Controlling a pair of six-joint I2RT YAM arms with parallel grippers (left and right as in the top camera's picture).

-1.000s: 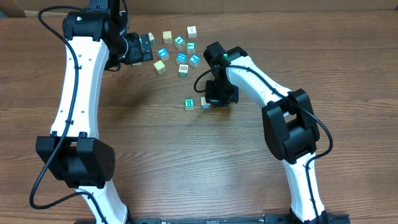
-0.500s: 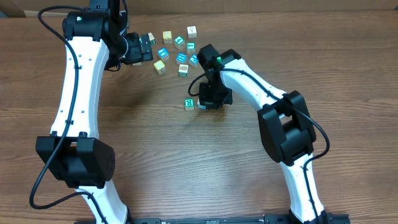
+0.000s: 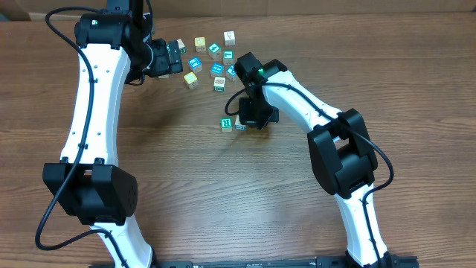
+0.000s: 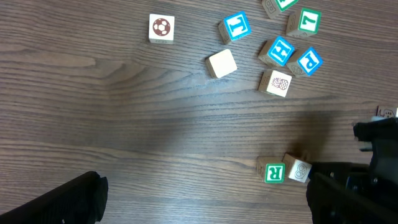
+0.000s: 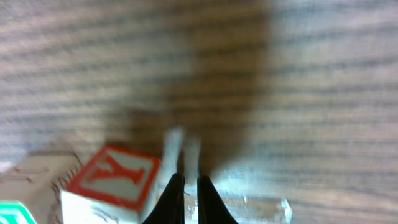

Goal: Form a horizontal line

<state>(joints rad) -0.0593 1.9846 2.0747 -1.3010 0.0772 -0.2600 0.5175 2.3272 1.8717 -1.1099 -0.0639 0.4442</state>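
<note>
Small lettered wooden blocks lie on the wood table. A green R block (image 3: 226,123) and a pale block (image 3: 239,124) sit side by side at mid table; both show in the left wrist view, the R block (image 4: 274,173) touching the pale block (image 4: 298,168). My right gripper (image 3: 251,119) is shut and empty, its tips (image 5: 186,186) low on the table right beside that pale block, whose face shows a red Y (image 5: 115,175). My left gripper (image 3: 172,58) is open, raised at the back left. A cluster of several blocks (image 3: 216,68) lies behind.
The cluster in the left wrist view includes a soccer-ball block (image 4: 161,28), a plain block (image 4: 222,63), blue T (image 4: 236,27), H (image 4: 280,51) and P (image 4: 308,61) blocks and a green 7 block (image 4: 308,20). Bare wood lies in front.
My right gripper moved left, pushing the pale block up against the green R block. The left arm has not moved.
</note>
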